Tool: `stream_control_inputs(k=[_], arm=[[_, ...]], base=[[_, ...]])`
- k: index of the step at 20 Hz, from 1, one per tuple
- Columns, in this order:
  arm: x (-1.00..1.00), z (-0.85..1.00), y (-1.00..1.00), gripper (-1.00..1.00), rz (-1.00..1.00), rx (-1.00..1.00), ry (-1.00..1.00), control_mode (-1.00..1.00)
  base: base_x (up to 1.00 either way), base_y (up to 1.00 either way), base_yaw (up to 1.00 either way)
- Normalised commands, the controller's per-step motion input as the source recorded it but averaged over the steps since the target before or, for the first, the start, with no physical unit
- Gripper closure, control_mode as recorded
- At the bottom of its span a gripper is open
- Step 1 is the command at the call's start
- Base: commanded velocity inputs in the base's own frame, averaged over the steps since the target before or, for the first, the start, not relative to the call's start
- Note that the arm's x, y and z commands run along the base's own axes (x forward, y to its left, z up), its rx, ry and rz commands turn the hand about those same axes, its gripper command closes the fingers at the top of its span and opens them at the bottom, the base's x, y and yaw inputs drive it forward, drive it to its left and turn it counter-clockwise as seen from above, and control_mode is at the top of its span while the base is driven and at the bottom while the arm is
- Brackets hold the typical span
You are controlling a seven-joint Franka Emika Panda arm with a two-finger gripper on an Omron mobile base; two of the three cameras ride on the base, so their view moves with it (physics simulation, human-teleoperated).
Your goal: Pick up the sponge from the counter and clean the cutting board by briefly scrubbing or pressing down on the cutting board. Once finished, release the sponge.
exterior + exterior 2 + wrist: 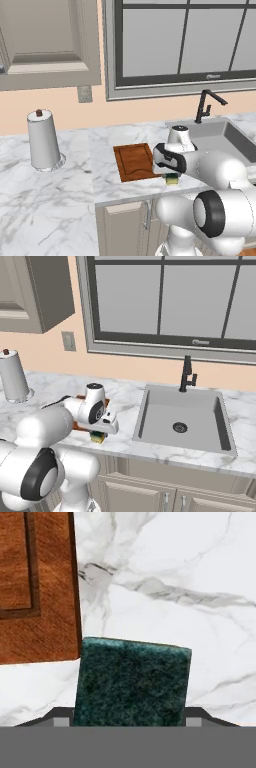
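Hand (131, 719): mine, fingers pinching the sponge (132, 682) from both sides | sponge: directly under my hand on the tabletop (190, 577) | cutting board (35, 587): just beside my hand, near the sponge's corner

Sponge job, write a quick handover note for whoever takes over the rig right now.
Gripper: down at the counter's front edge, fingers either side of the sponge and closed in on it; looks gripped, not yet clearly lifted.
Sponge: green side up, on the marble just right of the cutting board, beside its near corner, not on it.
Done: reach and grasp.
Left: lift, carry onto the board, press or scrub briefly, release the sponge.
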Motion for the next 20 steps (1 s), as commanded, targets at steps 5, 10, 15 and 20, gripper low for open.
stream_control_inputs(k=[5, 10, 15, 20], arm=[[-0.22, 0.44, 0.0, 1.0, 0.0, 0.0, -0.03, -1.0], [0.08, 0.23, 0.15, 1.0, 0.0, 0.0, -0.03, -1.0], [0.49, 0.0, 0.57, 1.0, 0.0, 0.0, -0.11, -1.0], [0.36, 0.0, 0.33, 1.0, 0.0, 0.0, -0.04, -1.0]], base=[[0.0, 0.0, 0.0], [0.0, 0.0, 0.0], [0.0, 0.0, 0.0], [0.0, 0.0, 0.0]])
